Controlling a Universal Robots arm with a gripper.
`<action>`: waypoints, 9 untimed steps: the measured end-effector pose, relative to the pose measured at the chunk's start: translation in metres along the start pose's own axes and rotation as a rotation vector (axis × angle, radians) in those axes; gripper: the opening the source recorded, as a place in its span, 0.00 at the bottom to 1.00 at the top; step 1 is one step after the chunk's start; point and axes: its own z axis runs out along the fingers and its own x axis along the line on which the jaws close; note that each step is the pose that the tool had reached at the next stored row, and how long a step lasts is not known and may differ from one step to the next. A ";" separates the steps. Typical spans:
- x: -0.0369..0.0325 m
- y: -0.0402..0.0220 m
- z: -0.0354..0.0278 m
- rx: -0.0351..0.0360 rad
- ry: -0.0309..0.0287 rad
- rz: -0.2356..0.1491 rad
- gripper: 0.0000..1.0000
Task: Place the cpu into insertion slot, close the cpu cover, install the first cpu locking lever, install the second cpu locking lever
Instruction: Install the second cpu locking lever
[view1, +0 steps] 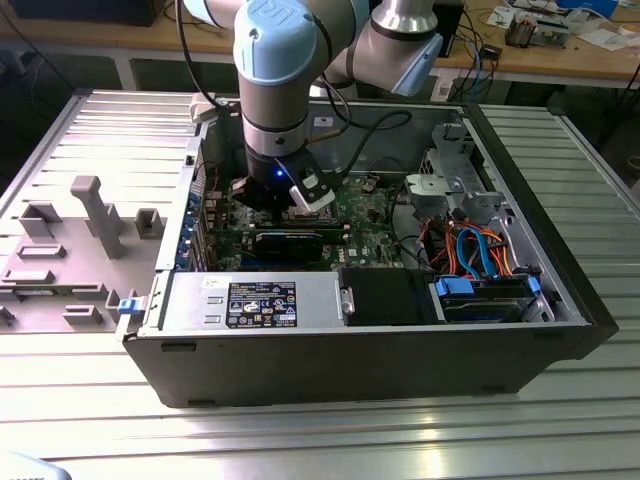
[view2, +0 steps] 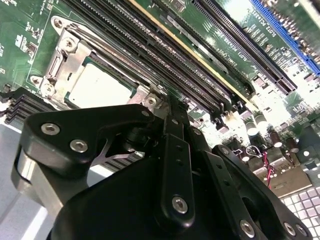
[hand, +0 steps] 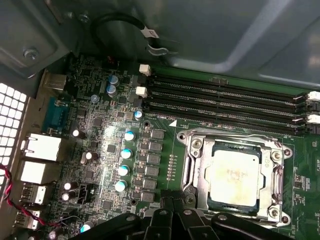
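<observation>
The pincer (view1: 272, 200) hangs low inside the open computer case (view1: 560, 330), right over the green motherboard (view1: 370, 225), and from the exterior view I cannot tell how wide it stands. The case sits on a ribbed metal desk (view1: 300, 440), with grey plastic fixtures (view1: 90, 215) lying to the exterior view's left.

In the second wrist view the pincer's black linkage (view2: 170, 150) looks drawn together at the tip with nothing between its parts, just short of the insertion slot (view2: 65, 65). The cpu (view2: 97, 87) lies flat in the slot, pale face up, beside the long memory slots (view2: 165, 55).

The first wrist view shows the cpu (hand: 234, 175) seated squarely, the cpu cover (hand: 197, 172) framing it in silvery metal. It also takes in capacitors (hand: 125, 152) and rear ports (hand: 42, 147) beside the slot.
</observation>
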 end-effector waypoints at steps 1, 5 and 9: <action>-0.0001 0.0000 0.0002 -0.0003 0.0000 0.000 0.11; -0.0002 0.0002 -0.0009 0.0029 0.0002 -0.001 0.11; -0.0015 0.0019 -0.0071 0.0127 0.0020 0.000 0.11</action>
